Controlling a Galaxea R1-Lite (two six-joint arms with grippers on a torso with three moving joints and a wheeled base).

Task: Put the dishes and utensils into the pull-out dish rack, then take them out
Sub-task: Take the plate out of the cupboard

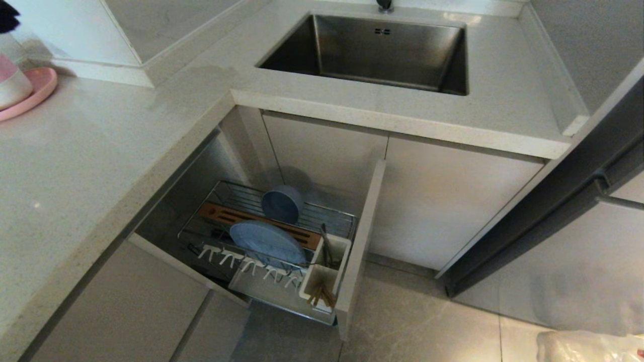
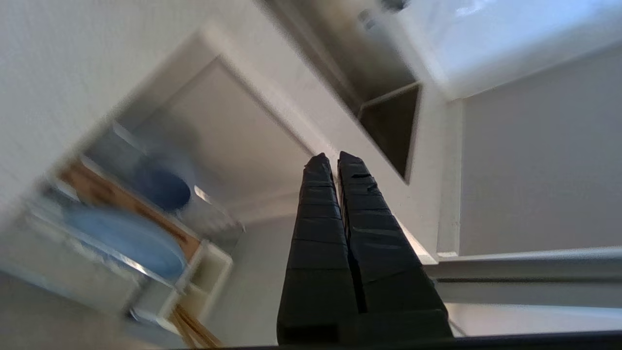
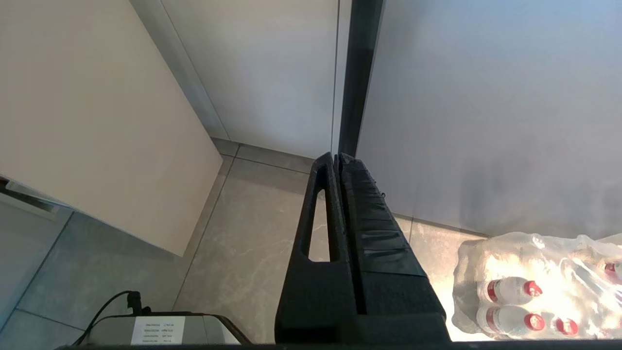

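The pull-out dish rack [image 1: 336, 213] stands pulled out below the counter, its beige front panel [image 1: 361, 241] facing right. The pale-blue bowl [image 1: 282, 203] leans at the back of the rack by the wooden bar [image 1: 221, 213]. The pale-blue plate [image 1: 266, 241] stands on edge behind the white prongs. In the white utensil cup [image 1: 324, 274] are the chopsticks [image 1: 319, 296] and the silver utensil [image 1: 326, 244]. My left gripper [image 2: 335, 156] is shut and empty, in the air beside the rack; its view shows the bowl [image 2: 163, 189], the plate [image 2: 126, 238] and the cup [image 2: 209, 277], all blurred. My right gripper [image 3: 336, 155] is shut and empty, parked over the floor.
The steel sink [image 1: 372, 50] is set in the counter above the rack. A pink plate [image 1: 35, 93] with a pink-and-white bowl [image 1: 12, 83] sits at the counter's far left. A wrapped pack of water bottles [image 3: 539, 287] lies on the floor at the right.
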